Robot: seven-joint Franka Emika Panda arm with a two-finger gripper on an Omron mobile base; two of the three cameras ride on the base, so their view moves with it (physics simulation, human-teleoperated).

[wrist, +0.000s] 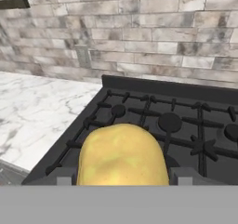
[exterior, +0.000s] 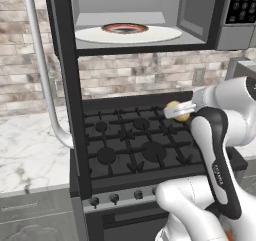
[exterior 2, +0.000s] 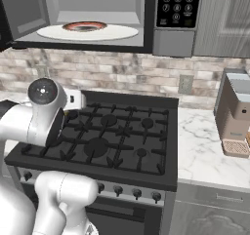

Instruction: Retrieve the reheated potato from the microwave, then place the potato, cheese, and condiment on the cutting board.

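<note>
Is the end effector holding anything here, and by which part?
Yes: the potato sits between the end effector fingers, gripped across its sides, above the stove.

Black gas stove (exterior 2: 105,136) with knobs (exterior 2: 137,193), marble counter (exterior 2: 205,151), brick backsplash (exterior: 130,75), boxy machine (exterior 2: 235,114) at right

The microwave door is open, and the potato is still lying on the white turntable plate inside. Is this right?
Not quite. The microwave door is open, but the potato is not on the turntable plate: the end effector holds it above the stove. The hand view shows it between the fingers, and the left base view agrees.
</note>
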